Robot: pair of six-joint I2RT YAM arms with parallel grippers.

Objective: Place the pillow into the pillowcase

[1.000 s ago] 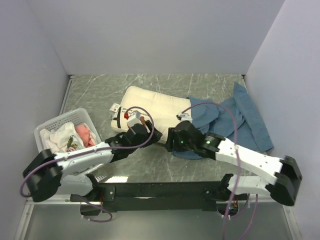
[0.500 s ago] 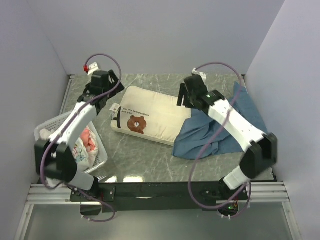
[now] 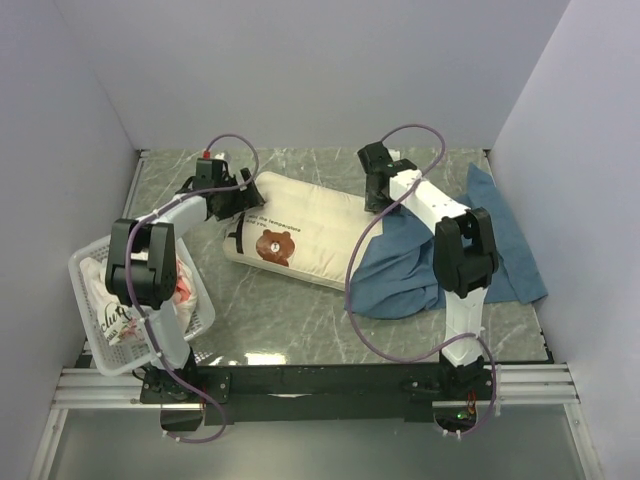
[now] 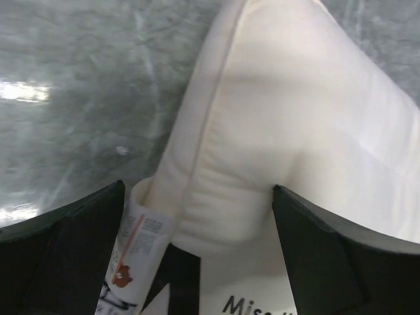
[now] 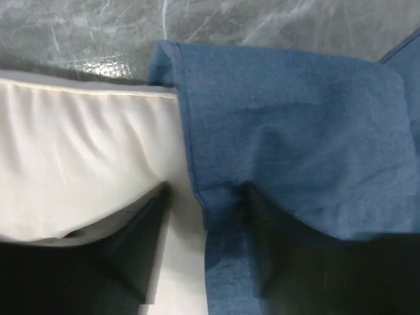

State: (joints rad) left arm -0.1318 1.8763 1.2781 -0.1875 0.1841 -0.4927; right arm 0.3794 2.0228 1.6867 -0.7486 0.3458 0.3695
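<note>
Since the pillow lies flat on the counter with only its right end tucked inside the blue pillowcase, you have a claw at each end of the pillow, probably to feed it deeper; the left claw gapes at its widest astride the pillow's corner beside the tag, gripping nothing; the right claw stands partly open at the pillow's far edge, straddling the hem, nothing pinched.
</note>
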